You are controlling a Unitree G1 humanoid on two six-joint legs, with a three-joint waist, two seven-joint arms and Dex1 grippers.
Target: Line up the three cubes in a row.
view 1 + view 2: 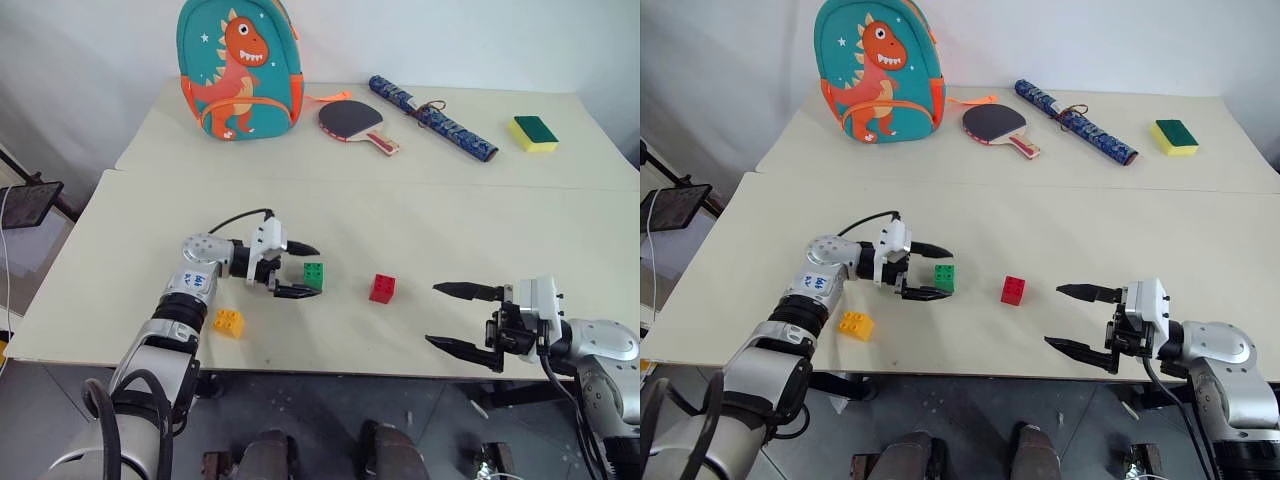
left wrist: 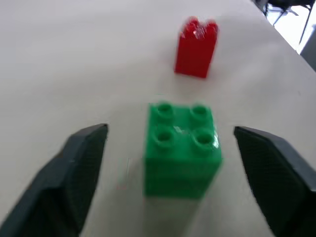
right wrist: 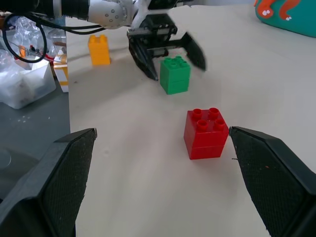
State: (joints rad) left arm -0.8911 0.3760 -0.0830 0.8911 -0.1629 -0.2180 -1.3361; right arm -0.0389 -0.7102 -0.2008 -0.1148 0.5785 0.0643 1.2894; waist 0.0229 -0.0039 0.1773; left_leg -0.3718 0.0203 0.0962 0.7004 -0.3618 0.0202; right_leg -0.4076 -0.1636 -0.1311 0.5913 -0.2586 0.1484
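Green cube sits between the spread, empty fingers of the left gripper, not gripped; red cube just to its right, nearer the wide-open right gripper; orange cube off-line, near table's front edge, by L arm.

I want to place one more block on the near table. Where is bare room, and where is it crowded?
Bare: between the red cube and the right gripper, and the wide strip behind the cubes up to the table seam. Crowded: around the green cube, which stands between the open fingers of the left gripper, with the yellow-orange cube nearby.
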